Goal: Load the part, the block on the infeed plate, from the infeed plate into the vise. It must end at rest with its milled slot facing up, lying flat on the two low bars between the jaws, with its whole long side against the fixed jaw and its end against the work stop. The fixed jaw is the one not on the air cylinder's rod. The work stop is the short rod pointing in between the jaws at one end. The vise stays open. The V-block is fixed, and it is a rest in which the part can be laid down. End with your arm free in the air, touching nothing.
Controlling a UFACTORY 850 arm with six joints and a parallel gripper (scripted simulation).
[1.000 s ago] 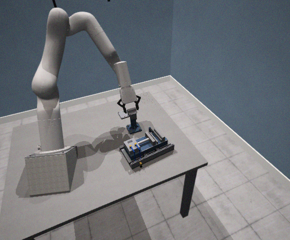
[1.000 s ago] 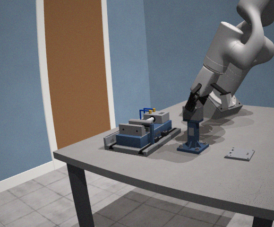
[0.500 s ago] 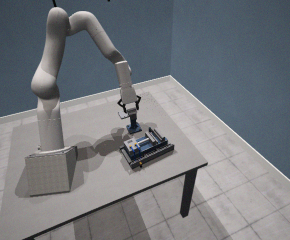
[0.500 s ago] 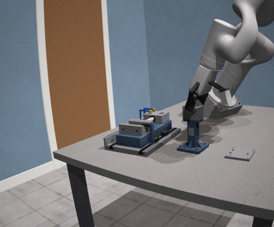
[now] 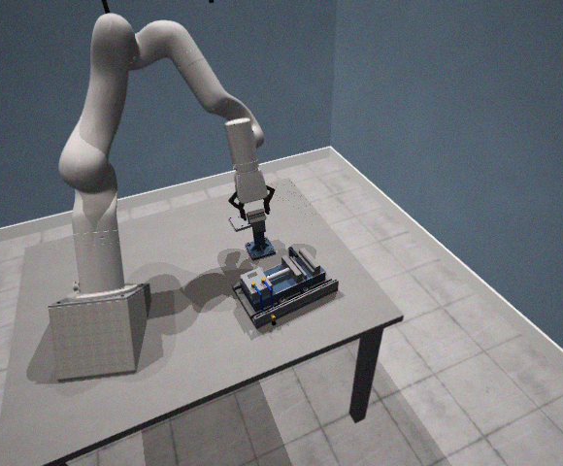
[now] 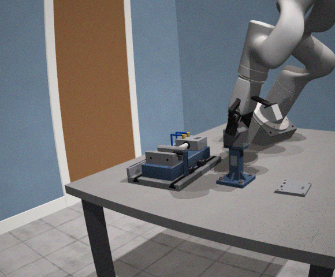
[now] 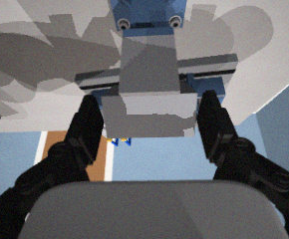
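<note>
The grey part (image 5: 255,216) rests on top of the blue V-block stand (image 5: 259,242), behind the vise (image 5: 286,282). My gripper (image 5: 254,206) is open and tilted. Its black fingers stand on either side of the part without closing on it. In the wrist view the part (image 7: 149,107) fills the gap between the two fingers of the gripper (image 7: 150,121). In the exterior view the gripper (image 6: 237,120) hangs over the part (image 6: 234,137) on the stand (image 6: 235,167). I cannot tell which way the slot faces. The infeed plate (image 6: 293,187) has nothing on it.
The vise (image 6: 173,161) is open, with the air cylinder block (image 5: 254,282) at one end and the fixed jaw (image 5: 312,259) at the other. The infeed plate (image 5: 238,223) lies just behind the stand. The arm's base (image 5: 96,331) stands at the table's left.
</note>
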